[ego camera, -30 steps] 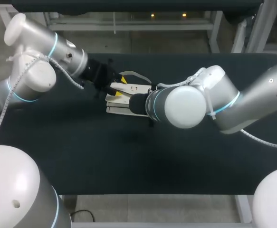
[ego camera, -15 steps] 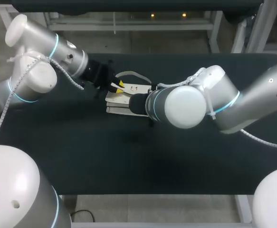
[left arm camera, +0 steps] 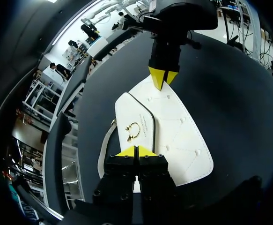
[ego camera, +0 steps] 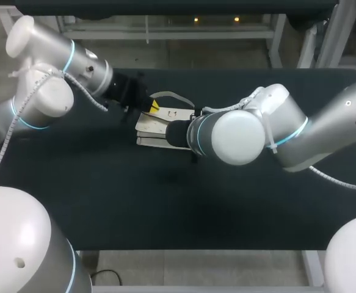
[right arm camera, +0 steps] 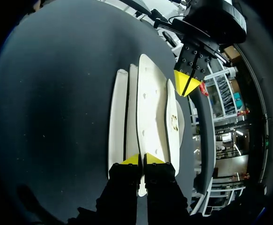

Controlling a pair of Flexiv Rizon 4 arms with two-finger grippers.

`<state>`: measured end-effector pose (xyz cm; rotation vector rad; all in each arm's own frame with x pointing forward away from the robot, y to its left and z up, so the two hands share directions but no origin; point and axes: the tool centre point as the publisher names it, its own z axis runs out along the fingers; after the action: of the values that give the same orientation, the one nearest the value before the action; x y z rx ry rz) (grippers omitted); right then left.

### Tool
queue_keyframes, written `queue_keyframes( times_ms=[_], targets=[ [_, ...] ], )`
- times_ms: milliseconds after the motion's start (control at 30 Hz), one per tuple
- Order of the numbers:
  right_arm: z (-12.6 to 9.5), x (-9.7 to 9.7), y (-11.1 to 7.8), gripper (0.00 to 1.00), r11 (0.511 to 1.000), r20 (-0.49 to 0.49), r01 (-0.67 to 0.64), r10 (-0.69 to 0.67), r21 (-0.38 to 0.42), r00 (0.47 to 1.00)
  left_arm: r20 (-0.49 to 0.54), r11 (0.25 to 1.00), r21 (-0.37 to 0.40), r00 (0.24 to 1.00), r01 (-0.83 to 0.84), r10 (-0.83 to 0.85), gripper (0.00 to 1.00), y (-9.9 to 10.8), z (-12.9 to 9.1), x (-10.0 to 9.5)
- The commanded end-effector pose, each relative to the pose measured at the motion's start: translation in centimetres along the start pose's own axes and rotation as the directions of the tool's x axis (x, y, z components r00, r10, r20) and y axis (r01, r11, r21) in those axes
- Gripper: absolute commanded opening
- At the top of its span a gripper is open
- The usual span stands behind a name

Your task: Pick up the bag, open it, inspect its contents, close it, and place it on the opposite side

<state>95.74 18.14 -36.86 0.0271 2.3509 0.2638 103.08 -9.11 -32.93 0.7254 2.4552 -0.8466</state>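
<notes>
- The white bag (ego camera: 159, 125) (left arm camera: 173, 131) (right arm camera: 150, 108) is near the middle of the dark worktop (ego camera: 104, 195), between the two arms.
- The left pincer (ego camera: 152, 108) (left arm camera: 136, 151) (right arm camera: 187, 84) sits at one end of the bag. Its yellow tips are squeezed together just off the bag's flap.
- The right pincer (left arm camera: 162, 78) (right arm camera: 141, 160) is at the other end. Its tips are almost together, pinching the bag's edge.
- A gold clasp (left arm camera: 132, 131) is on the flap.
- The strap (ego camera: 171, 96) (left arm camera: 104, 150) loops out beside the bag.

The head camera looks down from the six o'clock side of the black table (ego camera: 104, 207). Both wrist cameras, close in, face each other across the shared white leather flap bag (left arm camera: 173, 136).
</notes>
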Motion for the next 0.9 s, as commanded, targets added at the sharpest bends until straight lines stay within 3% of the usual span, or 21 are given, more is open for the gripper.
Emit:
queue_keyframes(
  times_ms=[33,100,133,233,433,500,667,700,900],
  targets=[
    [0.2,0.4,-0.3,0.00,1.000,0.163,0.001,0.002,-0.016,0.987,-0.001,1.000,-0.003,1.000,-0.007,0.007,0.33,-0.4,-0.1,0.2],
    [0.2,0.4,-0.3,0.00,1.000,0.163,0.001,0.002,-0.016,0.987,-0.003,1.000,-0.001,1.000,-0.010,0.010,0.65,-0.5,0.0,0.5],
    [0.2,0.4,-0.3,0.00,1.000,0.163,0.001,0.002,-0.016,0.987,-0.004,1.000,0.001,1.000,-0.010,0.010,0.75,-0.5,0.0,0.7],
    [0.2,0.4,-0.3,0.00,1.000,0.163,0.001,0.002,-0.016,0.987,-0.002,1.000,0.004,1.000,-0.002,0.002,0.80,-0.4,0.1,1.0],
    [0.2,0.4,-0.3,0.00,1.000,0.163,0.001,0.002,-0.016,0.987,0.003,1.000,-0.003,1.000,0.005,-0.005,0.76,-0.1,0.5,1.3],
    [0.2,0.4,-0.3,0.00,1.000,0.163,0.001,0.002,-0.016,0.987,-0.002,1.000,-0.006,1.000,0.005,-0.005,0.65,0.0,0.9,1.3],
    [0.2,0.4,-0.3,0.00,1.000,0.163,0.001,0.002,-0.016,0.987,-0.005,1.000,-0.019,1.000,-0.002,0.002,0.56,0.0,1.5,1.1],
    [0.2,0.4,-0.3,0.00,1.000,0.163,0.001,0.002,-0.016,0.987,-0.003,1.000,-0.019,1.000,-0.002,0.002,0.50,0.0,1.5,1.0],
    [0.2,0.4,-0.3,0.00,1.000,0.163,0.001,0.002,-0.016,0.987,0.008,1.000,-0.026,1.000,-0.002,0.002,0.45,0.0,1.4,0.9]
  ],
)
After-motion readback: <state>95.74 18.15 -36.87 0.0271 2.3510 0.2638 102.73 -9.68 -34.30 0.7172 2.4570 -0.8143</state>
